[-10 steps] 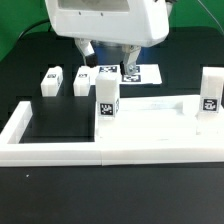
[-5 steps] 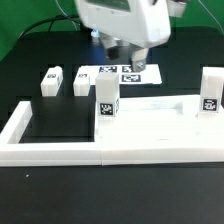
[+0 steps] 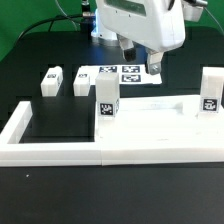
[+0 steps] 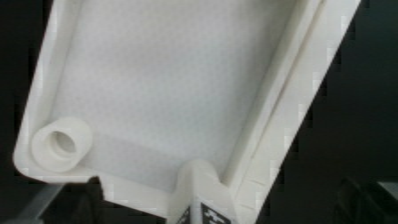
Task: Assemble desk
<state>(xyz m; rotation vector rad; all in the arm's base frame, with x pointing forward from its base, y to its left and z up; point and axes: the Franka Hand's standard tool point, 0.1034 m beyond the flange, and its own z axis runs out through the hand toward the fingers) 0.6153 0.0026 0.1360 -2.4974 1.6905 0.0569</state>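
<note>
Loose leg (image 3: 50, 80) and second leg (image 3: 83, 80) sit on the counter (image 3: 100, 195) at the exterior view's left; third leg (image 3: 107, 100) stands upright at the tray (image 3: 150, 125) corner. Pincer (image 3: 148, 62) hangs over the tray, open; fourth leg (image 3: 210, 92) upright at tray's right end.

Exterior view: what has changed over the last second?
The gripper and its arm moved toward the exterior view's right, above the tray. Nothing was visibly taken or let go. The desk top, the legs and the border wall stayed in place.
</note>
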